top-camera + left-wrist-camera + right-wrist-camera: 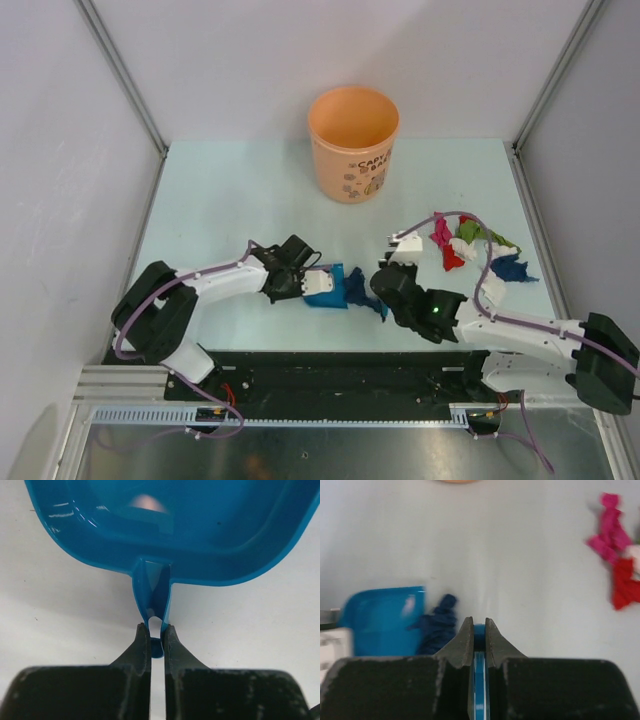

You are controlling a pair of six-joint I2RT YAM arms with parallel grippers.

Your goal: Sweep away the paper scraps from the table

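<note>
A: Where on the worktop (220,190) are the paper scraps (470,250)?
B: Heaped at three o'clock, with one dark-blue scrap (437,622) by the dustpan (200,530). They look light and skittish, so sweep rather than pinch.
A: Grippers?
B: Left gripper (156,630) clamps the dustpan's stem; right gripper (479,625) clamps a thin blue handle (479,680).

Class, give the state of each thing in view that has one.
Blue plastic dustpan: held by its handle.
Left pincer: shut on dustpan handle.
Right pincer: shut on thin blue brush handle.
Orange plastic bucket: upright, looks empty.
Coloured crumpled paper scraps: loose, unswept.
</note>
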